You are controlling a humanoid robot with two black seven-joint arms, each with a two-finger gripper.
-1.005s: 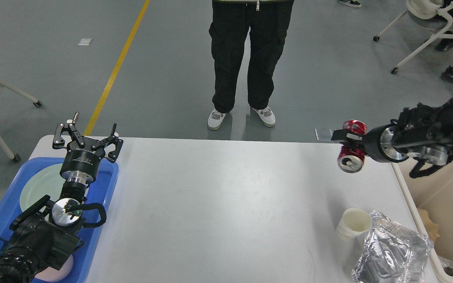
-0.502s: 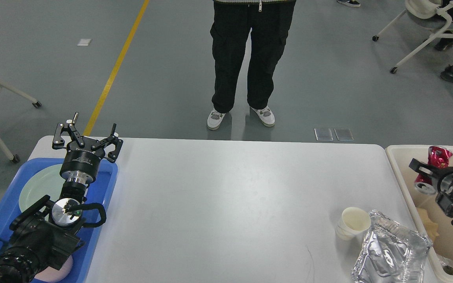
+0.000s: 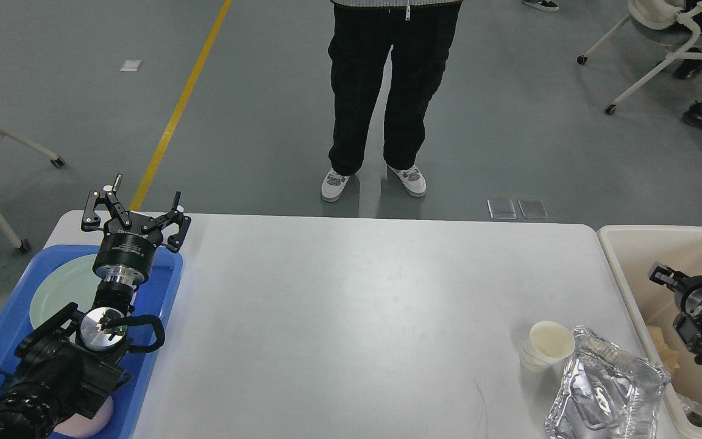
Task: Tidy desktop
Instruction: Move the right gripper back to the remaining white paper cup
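Desktop (image 3: 351,317) fills the middle of the head view, white, with a tray on its left end and a bin just off its right edge.

Blue tray (image 3: 165,286): a pale green plate (image 3: 58,292) is seen inside, partly hidden by the left arm; something pinkish is glimpsed at the tray's near end under the arm, not identifiable.

Cream bin (image 3: 637,244): brownish scraps are seen at the near end; the rest of the contents are hidden by the right arm.

Left gripper (image 3: 136,210) is held above the tray's far edge, fingers spread wide, nothing between them, nothing touched.

Right gripper (image 3: 662,273) is seen over the bin, small and dark; open or closed cannot be told, and nothing is seen held.

Paper cup (image 3: 547,346) stands upright at the desktop's near right, touching or just beside a crumpled foil container (image 3: 607,390).

A person (image 3: 390,91) in black trousers stands beyond the far edge. Wheeled chairs are seen at far right and left.
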